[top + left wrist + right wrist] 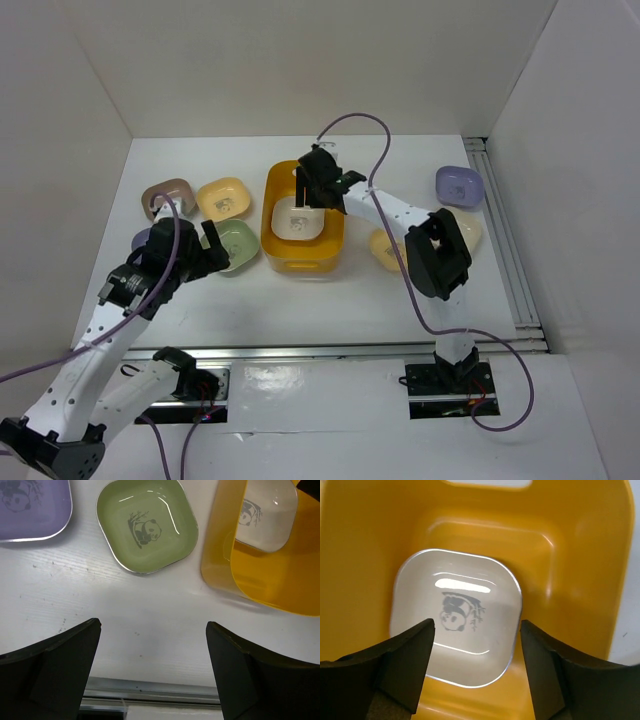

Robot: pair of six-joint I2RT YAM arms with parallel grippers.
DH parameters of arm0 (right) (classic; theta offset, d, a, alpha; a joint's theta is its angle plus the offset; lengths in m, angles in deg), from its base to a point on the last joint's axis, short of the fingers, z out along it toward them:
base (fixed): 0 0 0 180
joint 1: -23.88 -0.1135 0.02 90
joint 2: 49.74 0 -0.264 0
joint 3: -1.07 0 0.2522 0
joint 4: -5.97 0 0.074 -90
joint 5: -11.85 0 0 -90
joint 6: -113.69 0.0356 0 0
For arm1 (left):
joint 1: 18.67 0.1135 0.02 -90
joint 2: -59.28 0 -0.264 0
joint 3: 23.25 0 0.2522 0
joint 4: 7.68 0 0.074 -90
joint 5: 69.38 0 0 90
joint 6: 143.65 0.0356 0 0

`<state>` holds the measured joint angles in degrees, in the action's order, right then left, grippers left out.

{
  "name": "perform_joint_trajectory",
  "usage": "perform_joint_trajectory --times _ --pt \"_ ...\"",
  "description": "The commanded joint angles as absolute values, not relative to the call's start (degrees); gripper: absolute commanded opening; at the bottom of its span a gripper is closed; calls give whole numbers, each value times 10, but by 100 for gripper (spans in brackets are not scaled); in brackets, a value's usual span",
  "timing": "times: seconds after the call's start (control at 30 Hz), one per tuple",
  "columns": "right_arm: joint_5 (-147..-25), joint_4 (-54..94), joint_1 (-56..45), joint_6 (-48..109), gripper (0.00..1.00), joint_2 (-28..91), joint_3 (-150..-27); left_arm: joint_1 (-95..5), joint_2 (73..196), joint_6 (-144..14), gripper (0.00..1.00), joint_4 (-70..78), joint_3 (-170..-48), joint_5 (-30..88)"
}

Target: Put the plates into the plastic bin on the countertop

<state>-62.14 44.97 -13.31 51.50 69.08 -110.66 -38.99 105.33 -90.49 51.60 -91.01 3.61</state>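
The right hand (476, 625) hung spread above the cream plate (457, 577) lying in the yellow bin (575, 575); the left hand (153, 626), also spread, hovered over the worktop (150, 600) near the green plate (145, 525).

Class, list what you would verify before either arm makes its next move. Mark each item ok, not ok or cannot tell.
1. Cream plate lies flat in the bin: ok.
2. Right gripper is open, not gripping that plate: ok.
3. Left gripper is open and empty: ok.
4. Green plate sits clear of the bin and the lavender plate: ok.
5. All plates are in the bin: not ok; several sit on the countertop.
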Motion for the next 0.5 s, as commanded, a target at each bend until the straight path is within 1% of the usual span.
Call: perform_joint_trajectory --times 0.0,0.07,0.1,0.17,0.2,0.23,0.27,0.47 --pt "-629 422 -154 487 78 642 -1153 -387 1053 -1000 100 535 -928 7" --pt "-629 422 -168 482 89 623 -1168 -387 1053 -1042 100 542 -901 7" --pt "-629 422 -177 469 90 605 -1168 -387 1053 -1082 100 542 -891 0" --pt "-629 422 -184 461 90 584 -1175 -387 1053 -1109 100 520 -851 -17" --pt "-635 422 -190 454 93 560 -1175 -387 1053 -1136 100 497 -838 -24" --pt "-640 422 -190 449 93 548 -1165 -387 1053 -1145 100 485 -826 -31" --pt "-646 417 -190 449 95 535 -1150 -387 1071 -1154 100 475 -811 -47" --pt "-694 398 -203 415 95 438 -1081 -382 1149 -1224 97 414 -780 -127"
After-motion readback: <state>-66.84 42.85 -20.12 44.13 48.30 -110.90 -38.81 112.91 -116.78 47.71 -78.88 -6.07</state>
